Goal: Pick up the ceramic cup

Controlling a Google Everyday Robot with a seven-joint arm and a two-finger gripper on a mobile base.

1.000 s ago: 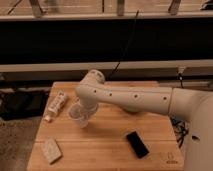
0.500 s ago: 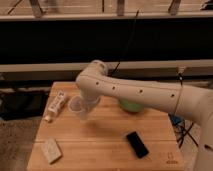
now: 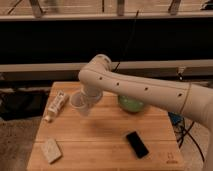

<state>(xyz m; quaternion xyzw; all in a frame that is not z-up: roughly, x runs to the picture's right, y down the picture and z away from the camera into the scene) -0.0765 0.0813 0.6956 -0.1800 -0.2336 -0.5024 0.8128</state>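
Note:
The ceramic cup is small, whitish and handleless. It hangs tilted a little above the left middle of the wooden table. My gripper sits at the end of the white arm that reaches in from the right. It is shut on the cup's right side. The wrist hides most of the gripper.
A wide green bowl stands behind the arm, right of the cup. A white tube lies at the table's left edge. A pale packet lies at the front left and a black phone at the front right.
The arm has lifted and swung its elbow up and right. The cup has risen off the table with the gripper. The green bowl has come into view.

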